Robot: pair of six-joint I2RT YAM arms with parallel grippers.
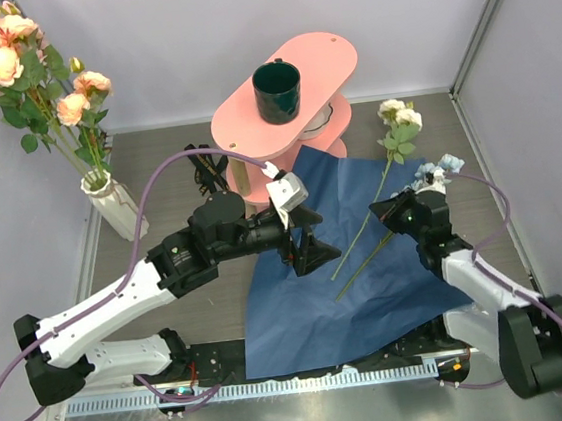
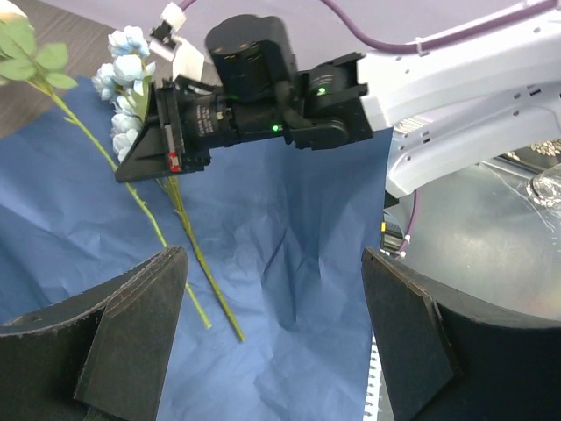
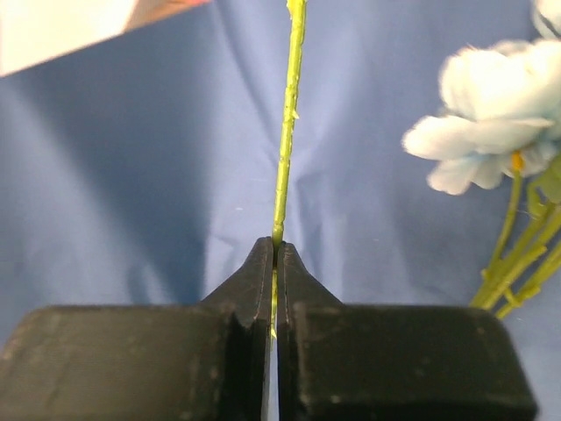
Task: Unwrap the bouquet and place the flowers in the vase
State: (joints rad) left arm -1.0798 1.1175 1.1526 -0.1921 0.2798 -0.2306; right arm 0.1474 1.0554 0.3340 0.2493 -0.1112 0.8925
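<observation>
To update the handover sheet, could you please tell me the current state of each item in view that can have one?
Ribbed cream-white vase: upright, holding pink and peach flowers.
Crinkled blue wrapping paper: unwrapped, spread flat.
Dark green mug: upright on pink stand.
Left end effector: open, empty.
Right end effector: shut on thin green stem.
Pale-blue fabric flower: lying on the paper.

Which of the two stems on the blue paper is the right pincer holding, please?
The cream rose's stem, pinched in the right pincer; the pale-blue flower's stem lies free alongside.
</observation>
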